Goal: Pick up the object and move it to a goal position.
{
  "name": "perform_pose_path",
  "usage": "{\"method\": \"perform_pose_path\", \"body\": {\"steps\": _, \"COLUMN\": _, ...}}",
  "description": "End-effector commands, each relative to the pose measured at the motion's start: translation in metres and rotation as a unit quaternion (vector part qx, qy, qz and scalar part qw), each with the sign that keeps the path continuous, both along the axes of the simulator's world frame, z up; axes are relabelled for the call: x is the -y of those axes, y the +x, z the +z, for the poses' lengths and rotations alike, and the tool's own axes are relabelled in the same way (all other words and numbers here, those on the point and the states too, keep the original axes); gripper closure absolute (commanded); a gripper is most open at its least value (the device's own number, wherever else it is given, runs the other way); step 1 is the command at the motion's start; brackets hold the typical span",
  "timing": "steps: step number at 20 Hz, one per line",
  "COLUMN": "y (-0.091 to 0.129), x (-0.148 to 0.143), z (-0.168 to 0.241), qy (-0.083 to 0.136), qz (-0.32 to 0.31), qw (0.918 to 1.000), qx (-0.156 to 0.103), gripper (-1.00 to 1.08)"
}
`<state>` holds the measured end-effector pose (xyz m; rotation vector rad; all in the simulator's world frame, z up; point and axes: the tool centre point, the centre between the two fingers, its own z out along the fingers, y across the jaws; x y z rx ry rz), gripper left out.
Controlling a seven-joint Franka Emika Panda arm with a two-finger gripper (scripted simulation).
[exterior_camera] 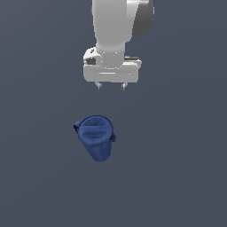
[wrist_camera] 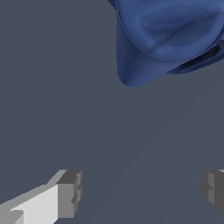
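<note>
The object is a dark blue tapered cup with a wide round rim and a small side handle. It stands on the grey floor in the middle of the exterior view. In the wrist view it fills one corner, rim toward the camera and partly cut off by the frame edge. My gripper hangs above and behind the cup, a little toward the exterior view's right, not touching it. Its jaws are wide apart and hold nothing. In the wrist view the gripper shows two grey fingertips far apart with bare floor between them.
A plain dark grey floor lies all around the cup. The white arm comes down from the top of the exterior view. No goal marker shows.
</note>
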<state>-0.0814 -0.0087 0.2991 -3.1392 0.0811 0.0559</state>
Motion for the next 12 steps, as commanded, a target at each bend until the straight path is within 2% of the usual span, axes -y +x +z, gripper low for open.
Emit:
{"method": "perform_pose_path", "body": {"steps": 1, "y": 0.0, "x": 0.0, "z": 0.0, "qy": 0.0, "qz": 0.0, "qw": 1.0, "qx": 0.0, "gripper": -0.92}}
{"method": "perform_pose_path", "body": {"steps": 10, "y": 0.0, "x": 0.0, "z": 0.0, "qy": 0.0, "qz": 0.0, "qw": 1.0, "qx": 0.0, "gripper": -0.92}}
{"method": "perform_pose_path", "body": {"steps": 11, "y": 0.0, "x": 0.0, "z": 0.0, "qy": 0.0, "qz": 0.0, "qw": 1.0, "qx": 0.0, "gripper": -0.2}}
{"method": "perform_pose_path", "body": {"steps": 12, "y": 0.0002, "x": 0.0003, "z": 0.0, "qy": 0.0, "qz": 0.0, "qw": 1.0, "qx": 0.0, "gripper": -0.2}}
